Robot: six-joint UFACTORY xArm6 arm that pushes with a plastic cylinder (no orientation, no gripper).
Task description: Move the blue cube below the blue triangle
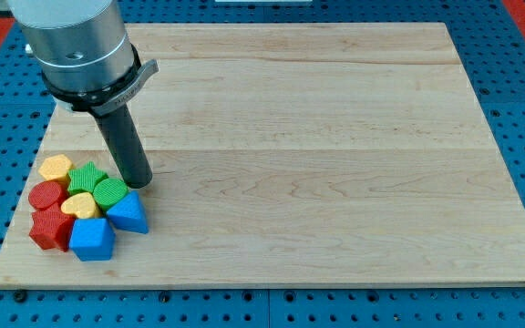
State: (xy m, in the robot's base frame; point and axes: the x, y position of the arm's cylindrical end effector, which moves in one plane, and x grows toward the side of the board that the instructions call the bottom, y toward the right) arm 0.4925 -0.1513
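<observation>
Tip (141, 182) down on the wooden board (335, 137), just above-right of the block cluster, close beside the green rounded block (110, 191). No claw on this rig, bare rod only, holding nothing. Blue cube (92, 239) at cluster bottom, near the board's bottom edge, touching the blue triangle (128, 213), which sits up-right of it. Red blocks (50, 219) packed on the cube's left, yellow heart (82, 205) above it. Cluster jammed in the bottom-left corner; wide bare wood toward the view's right and top.
</observation>
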